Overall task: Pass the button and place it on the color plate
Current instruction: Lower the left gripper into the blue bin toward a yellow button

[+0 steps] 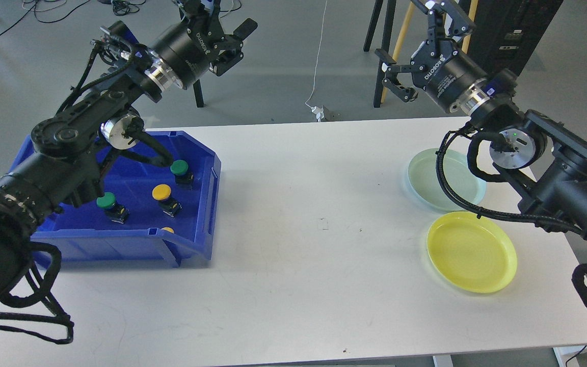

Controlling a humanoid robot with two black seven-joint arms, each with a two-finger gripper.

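Several push buttons lie in a blue bin (207,204) on the left of the table: a green one (179,168), a yellow one (161,192), another green one (106,201), and a yellow one (168,230) mostly hidden behind the bin's front wall. On the right lie a yellow plate (472,252) and, behind it, a pale green plate (426,178), both bare. My left gripper (222,18) is raised high behind the bin, open and holding nothing. My right gripper (410,38) hangs high behind the plates, open and holding nothing.
The white table (303,244) runs between the bin and the plates. My left arm crosses over the back of the bin, and my right arm's cable loops over the pale green plate. Chair and stand legs rise from the floor beyond the far edge.
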